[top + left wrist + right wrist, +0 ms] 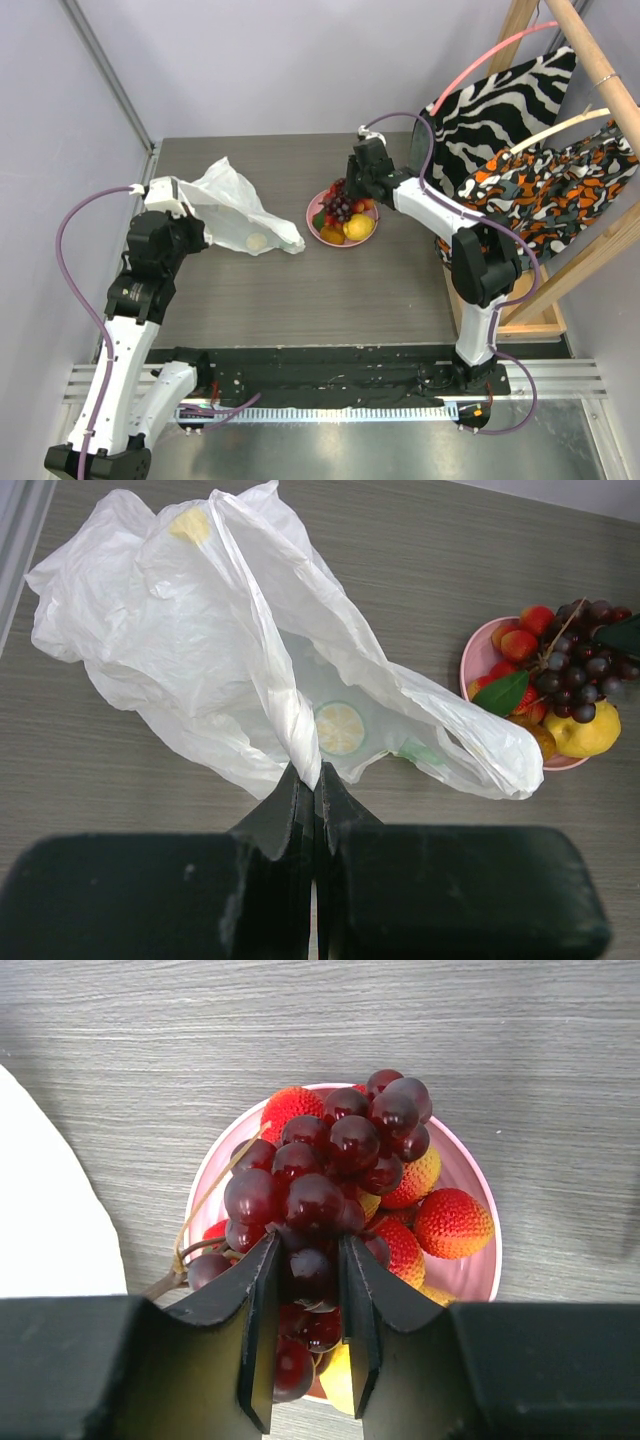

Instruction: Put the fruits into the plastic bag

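The plastic bag (240,210) lies crumpled on the table left of centre, with a lemon slice (340,728) and a pale green piece (415,752) showing through it. My left gripper (315,775) is shut on a twisted fold of the bag (180,630) at its near edge. The round pink plate (313,222) holds a dark grape bunch (338,207), a yellow lemon (358,227) and small red and orange fruits (452,1223). My right gripper (308,1255) is over the plate (468,1165), shut on the grape bunch (320,1175).
A wooden rack (590,60) stands at the right with a zebra-striped cloth (500,100) and an orange patterned cloth (550,185) hanging on it. Walls close the back and left sides. The bag's edge (40,1210) lies just left of the plate.
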You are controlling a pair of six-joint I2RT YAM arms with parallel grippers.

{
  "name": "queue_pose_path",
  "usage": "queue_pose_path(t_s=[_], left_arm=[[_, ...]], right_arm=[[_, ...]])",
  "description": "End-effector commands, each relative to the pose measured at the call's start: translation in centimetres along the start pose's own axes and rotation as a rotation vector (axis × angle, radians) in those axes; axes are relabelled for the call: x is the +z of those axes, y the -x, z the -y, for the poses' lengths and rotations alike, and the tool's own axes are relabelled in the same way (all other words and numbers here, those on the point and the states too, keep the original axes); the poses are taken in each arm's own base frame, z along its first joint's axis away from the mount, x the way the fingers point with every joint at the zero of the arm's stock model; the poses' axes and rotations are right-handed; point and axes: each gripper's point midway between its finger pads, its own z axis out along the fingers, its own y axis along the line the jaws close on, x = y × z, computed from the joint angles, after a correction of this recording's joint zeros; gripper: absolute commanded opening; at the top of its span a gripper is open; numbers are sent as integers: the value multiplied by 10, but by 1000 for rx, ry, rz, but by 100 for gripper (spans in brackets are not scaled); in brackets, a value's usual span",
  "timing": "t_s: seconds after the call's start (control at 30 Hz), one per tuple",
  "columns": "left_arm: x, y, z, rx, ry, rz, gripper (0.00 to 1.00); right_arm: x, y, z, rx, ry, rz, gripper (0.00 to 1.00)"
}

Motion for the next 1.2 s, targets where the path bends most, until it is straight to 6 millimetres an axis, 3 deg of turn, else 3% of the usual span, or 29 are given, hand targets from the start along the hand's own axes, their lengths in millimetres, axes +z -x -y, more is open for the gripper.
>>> queue_pose_path(t_s=[0.0, 0.27, 0.47, 1.17], left_arm=[[-2, 12, 2, 7, -18, 53, 0], [-2, 12, 3, 7, -18, 56, 0], [-2, 12, 3, 7, -20, 55, 0], [-3, 12, 4, 4, -28, 56, 0]], right_arm=[[-19, 30, -12, 17, 45, 93, 16], [-31, 38, -20, 36, 89, 123, 1], [-52, 51, -26, 60, 132, 179, 1], [-90, 76, -33, 74, 182, 276, 1]])
